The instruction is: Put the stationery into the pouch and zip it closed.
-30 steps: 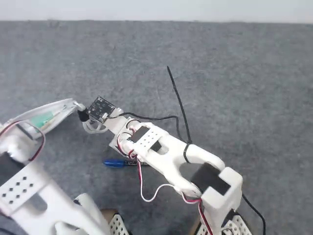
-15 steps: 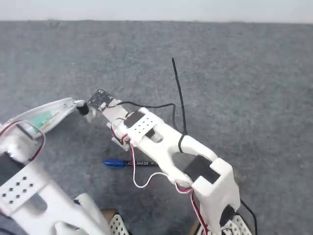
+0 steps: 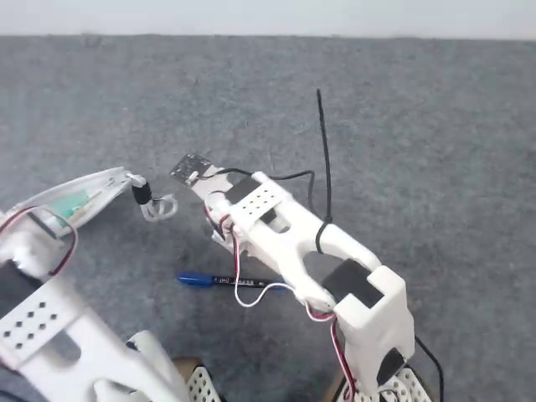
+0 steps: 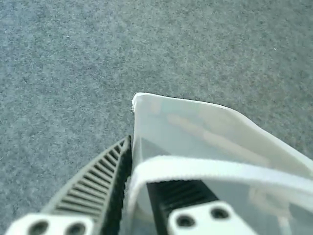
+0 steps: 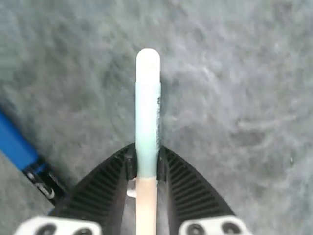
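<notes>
- Grey carpety worktop (image 3: 402, 100), with both arms coming in from the bottom of the high view: left arm (image 3: 59, 327) at lower left, right arm (image 3: 285, 239) through the middle.
- Looks to me like we're mid-loading. One pen is picked up and not in the bag yet, and zipping comes later.
- The pouch (image 3: 79, 197) is the see-through one at the left edge of the high view, held up off the worktop. Something green is already inside, and the zip pull (image 3: 142, 193) hangs at its right end.
- The left claw (image 4: 139, 161) is clamped on the pouch wall, one finger each side of it.
- The right claw (image 5: 146, 149) is closed around a teal-capped pen (image 5: 147, 112), cap end sticking out past the fingertips.
- A blue pen (image 3: 216, 280) lies flat on the worktop, lower centre of the high view, close to the right arm. My guess is that one goes in after.
- Next move, I reckon: line the held pen up with the pouch mouth and slide it in lengthwise. That'll be fiddly with a floppy bag.
- View differences: the right wrist view gives the actual grip on the pen, plus the blue pen (image 5: 18, 144) at its lower left. From above, the arm covers that grip.
- The left wrist view shows the pinch on the pouch (image 4: 205, 132) up close. I can't tell from any view how wide the mouth is open.
</notes>
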`<state>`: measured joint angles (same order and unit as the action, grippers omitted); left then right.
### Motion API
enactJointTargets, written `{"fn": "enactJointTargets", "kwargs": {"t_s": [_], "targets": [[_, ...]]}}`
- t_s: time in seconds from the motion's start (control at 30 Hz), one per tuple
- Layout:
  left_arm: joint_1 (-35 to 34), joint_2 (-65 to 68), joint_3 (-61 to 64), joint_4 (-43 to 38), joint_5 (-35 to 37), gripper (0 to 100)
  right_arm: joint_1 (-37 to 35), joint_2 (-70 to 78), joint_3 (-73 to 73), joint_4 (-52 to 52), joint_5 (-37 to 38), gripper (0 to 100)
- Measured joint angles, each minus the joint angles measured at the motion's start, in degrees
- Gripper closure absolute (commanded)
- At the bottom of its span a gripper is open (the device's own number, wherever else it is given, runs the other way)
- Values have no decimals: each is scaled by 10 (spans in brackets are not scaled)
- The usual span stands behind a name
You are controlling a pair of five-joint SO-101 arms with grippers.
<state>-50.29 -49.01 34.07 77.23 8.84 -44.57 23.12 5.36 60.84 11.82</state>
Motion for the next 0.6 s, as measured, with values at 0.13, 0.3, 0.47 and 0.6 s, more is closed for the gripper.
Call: {"fn": "enactJointTargets", "kwargs": {"t_s": [0.13, 0.3, 0.47, 0.6], "targets": [[0, 0, 0, 0, 0, 990, 15, -3, -2, 32, 0, 976], [0, 0, 0, 0, 0, 990, 33, -47, -2, 86, 0, 971], [0, 0, 0, 0, 0, 990, 49, -80, -2, 103, -1, 935], [0, 0, 0, 0, 0, 990, 49, -80, -2, 103, 0, 842]]}}
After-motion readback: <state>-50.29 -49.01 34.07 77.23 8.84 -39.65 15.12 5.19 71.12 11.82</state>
